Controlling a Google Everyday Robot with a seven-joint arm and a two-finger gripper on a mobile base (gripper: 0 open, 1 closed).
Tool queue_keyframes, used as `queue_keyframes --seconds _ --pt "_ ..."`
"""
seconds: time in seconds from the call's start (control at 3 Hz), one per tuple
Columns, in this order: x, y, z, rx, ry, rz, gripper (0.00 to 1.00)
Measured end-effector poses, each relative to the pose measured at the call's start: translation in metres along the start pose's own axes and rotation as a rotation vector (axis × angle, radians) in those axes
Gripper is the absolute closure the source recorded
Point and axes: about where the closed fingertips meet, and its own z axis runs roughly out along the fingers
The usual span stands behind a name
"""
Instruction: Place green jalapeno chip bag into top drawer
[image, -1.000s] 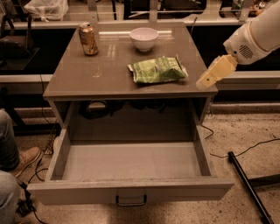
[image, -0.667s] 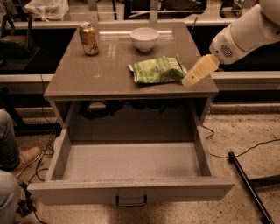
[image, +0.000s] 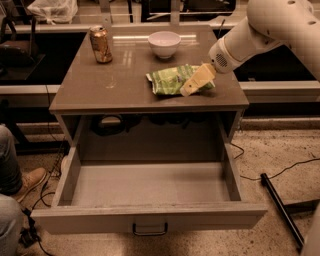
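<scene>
- Right up front, the top drawer (image: 150, 218) stands pulled well out, its small dark handle (image: 149, 229) at the centre of the front panel.
- Down at the left edge, a person's brown shoe (image: 31, 180) sits on the floor beside the drawer; a black pole (image: 280, 209) lies on the floor to the right.
- Up on the bench (image: 115, 87), the green jalapeno chip bag (image: 170, 80) lies flat near the front right edge, directly above the open drawer.
- The hand (image: 189, 89) reaches in from the right on the white arm (image: 260, 30), its tan tip down over the bag's right end; how far open it is, I cannot tell.
- Further back, a gold soda can (image: 101, 44) stands upright at the left, with a white bowl (image: 164, 44) to its right, well apart.
</scene>
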Motion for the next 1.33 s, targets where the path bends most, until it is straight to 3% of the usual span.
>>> queue_keyframes --seconds 0.33,1.0,1.33 --pt "-0.007 -0.01 0.021 -0.015 -0.017 0.034 0.0" --pt "-0.006 -0.017 0.032 -0.028 -0.066 0.066 0.49" --pt "-0.007 -0.012 0.017 -0.023 -0.114 0.047 0.72"
